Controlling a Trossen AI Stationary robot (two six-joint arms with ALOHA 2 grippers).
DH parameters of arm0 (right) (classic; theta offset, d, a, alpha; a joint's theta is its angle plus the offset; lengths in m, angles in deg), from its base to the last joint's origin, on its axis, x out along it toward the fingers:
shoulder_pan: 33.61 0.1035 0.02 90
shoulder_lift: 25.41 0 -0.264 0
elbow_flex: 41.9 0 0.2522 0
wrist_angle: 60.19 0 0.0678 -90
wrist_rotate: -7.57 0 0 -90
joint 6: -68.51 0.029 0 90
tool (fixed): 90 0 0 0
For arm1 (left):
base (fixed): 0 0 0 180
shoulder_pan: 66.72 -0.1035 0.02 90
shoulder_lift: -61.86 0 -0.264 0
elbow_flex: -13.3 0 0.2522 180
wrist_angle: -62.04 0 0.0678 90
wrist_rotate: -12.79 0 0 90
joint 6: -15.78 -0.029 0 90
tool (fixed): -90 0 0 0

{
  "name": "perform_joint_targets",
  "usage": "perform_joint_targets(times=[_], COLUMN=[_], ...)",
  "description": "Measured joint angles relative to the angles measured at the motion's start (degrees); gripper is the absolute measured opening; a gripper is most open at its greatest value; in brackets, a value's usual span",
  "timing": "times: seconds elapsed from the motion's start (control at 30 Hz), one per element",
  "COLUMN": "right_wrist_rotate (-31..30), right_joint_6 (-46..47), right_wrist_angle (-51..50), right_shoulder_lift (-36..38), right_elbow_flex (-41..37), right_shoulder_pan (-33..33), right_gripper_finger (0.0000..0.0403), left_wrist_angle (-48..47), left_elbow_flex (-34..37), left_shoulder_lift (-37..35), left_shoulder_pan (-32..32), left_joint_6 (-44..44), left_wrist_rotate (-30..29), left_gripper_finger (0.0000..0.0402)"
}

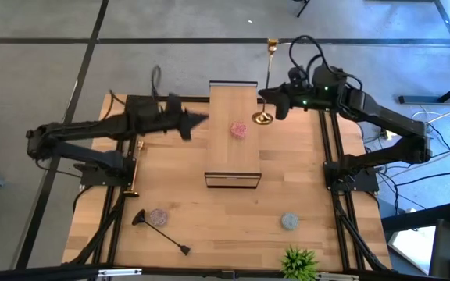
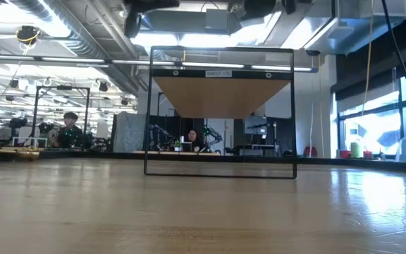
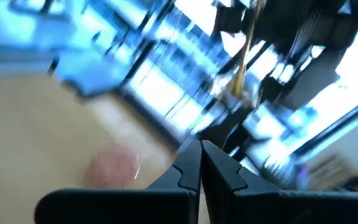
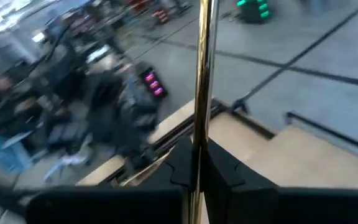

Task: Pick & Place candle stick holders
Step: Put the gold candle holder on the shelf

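Note:
A gold candle stick holder with a round base and a top cup stands off the shelf's far right corner, with my right gripper shut on its stem. My left gripper is shut on nothing, level, just left of the wooden shelf. A black candle stick holder lies on its side at the near left of the table. Something gold lies at the table's left edge. My right gripper pinches the gold stem between its two fingers, low on the stem, a little above the base. The fingers come about level from the table's right and lie across the stem. The holder is lifted, its top cup leaning toward the far edge.
A pink ball lies on the shelf top. A greyish ball and a teal ball lie near the front, with a green plant at the near edge. People sit in the room beyond.

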Motion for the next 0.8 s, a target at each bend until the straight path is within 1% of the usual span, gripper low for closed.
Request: perform_joint_targets(times=[0.17,0.23,0.27,0.37,0.5,0.6,0.7,0.8], right_wrist_rotate=[9.02,11.6,12.61,14.33,17.01,17.27,17.22,16.8], right_joint_6=[-3.02,-3.92,-4.54,-5.55,-5.55,-5.57,-5.53,-4.85], right_wrist_angle=[0.53,1.23,0.87,1.35,2.4,3.33,4.47,6.91], right_shoulder_lift=[-0.98,-1.83,-2.22,-3.66,-5.73,-7.02,-7.94,-8.26], right_elbow_flex=[0.0,0.0,0.0,0.0,0.0,0.0,-0.02,-0.02], right_shoulder_pan=[-0.54,-0.64,-0.66,-0.69,-0.66,-0.64,-0.68,-0.71], right_gripper_finger=[0.0015,0.0015,0.0015,0.0015,0.0015,0.0015,0.0015,0.0015], left_wrist_angle=[21.29,28.35,31.15,32.4,32.3,32.32,32.32,32.3], left_elbow_flex=[-0.11,-0.11,-0.11,-2.26,-8.45,-14.09,-18.69,-21.62], left_shoulder_lift=[3.67,6.22,7.59,12.33,20.03,25.11,28.48,30.65], left_shoulder_pan=[-14.16,-18.11,-19.73,-22.96,-22.4,-20.62,-19.64,-19.61], left_joint_6=[2.45,3.56,3.67,3.97,3.58,1.19,-0.49,-0.18], left_wrist_rotate=[22.74,28.7,30.72,37.58,48.26,52.01,52.52,52.56], left_gripper_finger=[0.0006,0.0006,0.0006,0.0009,0.0031,0.0059,0.0084,0.0098])
